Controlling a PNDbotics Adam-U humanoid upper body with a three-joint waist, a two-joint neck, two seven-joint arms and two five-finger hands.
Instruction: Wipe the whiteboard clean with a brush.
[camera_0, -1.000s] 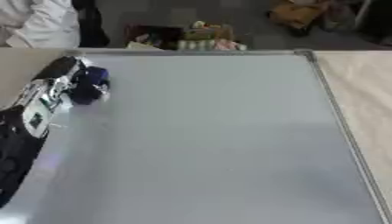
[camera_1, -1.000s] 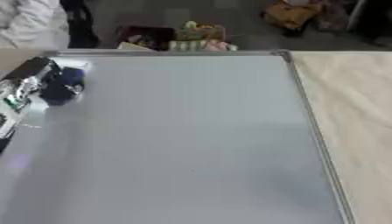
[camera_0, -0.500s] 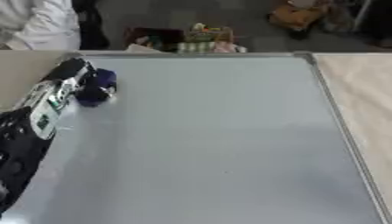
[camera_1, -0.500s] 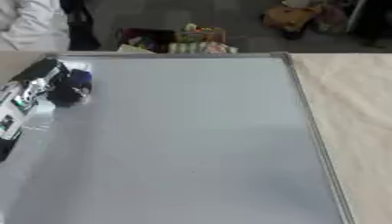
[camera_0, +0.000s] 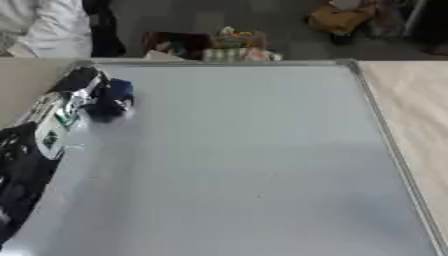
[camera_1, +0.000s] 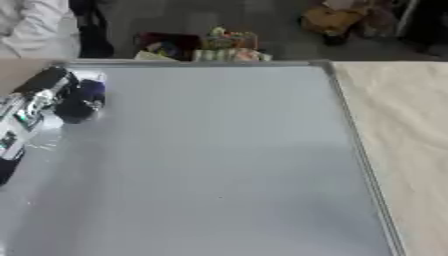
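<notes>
Lying flat and filling most of both views: the whiteboard (camera_0: 254, 160), pale grey, silver-framed, its right rail running from 1 o'clock down to 5 o'clock. Showing no marks that can be made out on its surface.

Stretching beyond the rail at 3 o'clock: the light wooden table (camera_0: 420, 110), with a narrower strip of the same wood at 10 o'clock.

Coming in along the left edge from 8 o'clock toward 10 o'clock: the black and silver left arm (camera_0: 26, 165), lying over the board's left margin and covering that edge.

Reaching onto the board's far left corner at about 10 o'clock: the left hand (camera_0: 83, 92), fingers curling around a dark blue brush (camera_0: 109, 102). Pressing down on the board just inside the frame, the brush showing a rounded blue top and a darker underside touching the surface. Hiding much of the brush body behind the fingers, so its full shape cannot be told.

Showing in neither view: the right hand.

Standing off the table at 11 o'clock: a person in a white garment (camera_0: 44, 27), not touching the board.

Sitting on the dark floor past the far edge at 12 o'clock: a dark box of colourful items (camera_1: 197, 45), and at 1 o'clock a brownish bundle (camera_0: 337, 17), too blurred to identify.
</notes>
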